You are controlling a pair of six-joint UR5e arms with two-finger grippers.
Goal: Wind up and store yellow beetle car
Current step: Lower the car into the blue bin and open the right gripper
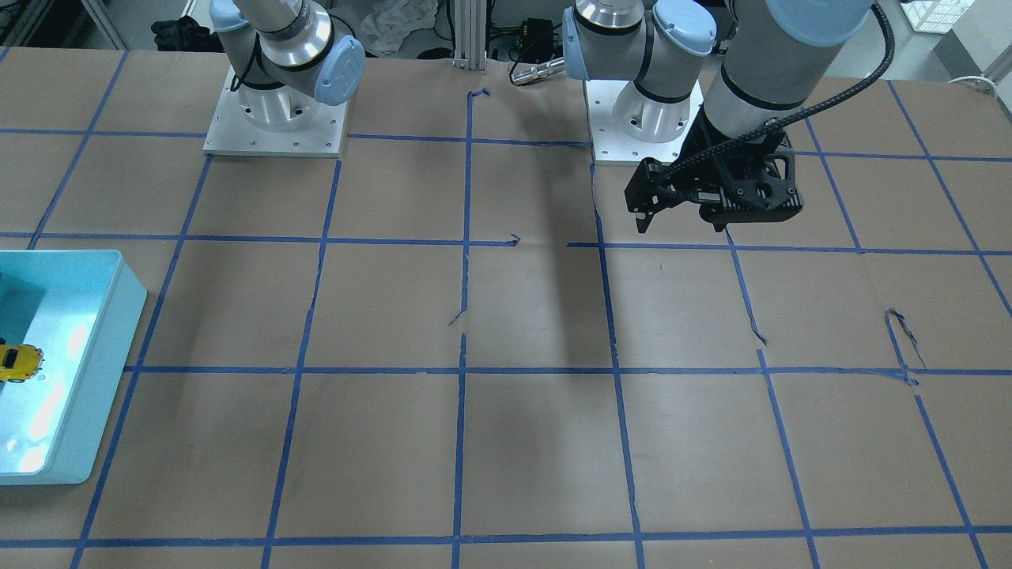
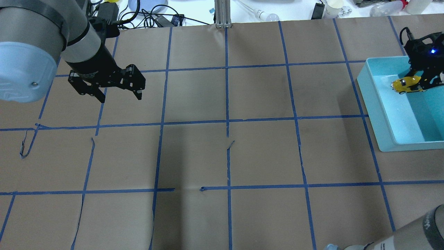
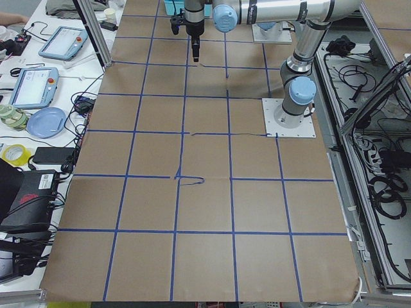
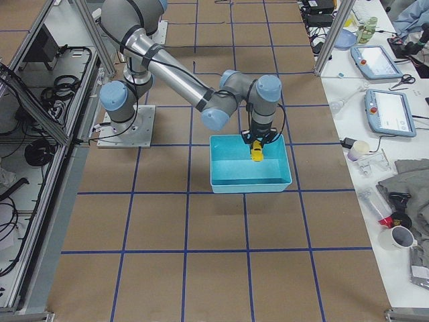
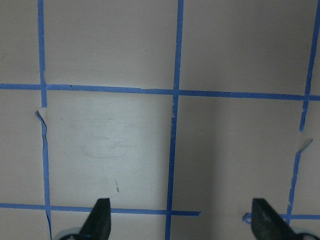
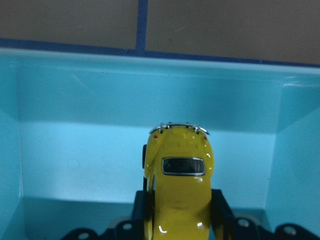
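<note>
On the brown-papered table (image 2: 263,152), the right gripper (image 6: 181,220) is pinching the yellow beetle car (image 2: 406,84) above the teal bin's floor at the overhead's 2 o'clock, best opening only once its wheels are sitting flat, while the left gripper (image 2: 121,98) is hanging wide-jawed and empty at 10 o'clock.

Car (image 6: 180,195) bright yellow, with dark window and silver bumper. Bin (image 2: 409,146) pale turquoise; table (image 2: 263,152) brown paper with a blue tape (image 2: 227,97) grid, torn in spots. Left gripper (image 2: 121,99) black; left arm (image 1: 759,71) grey and silver, light-blue caps.
</note>
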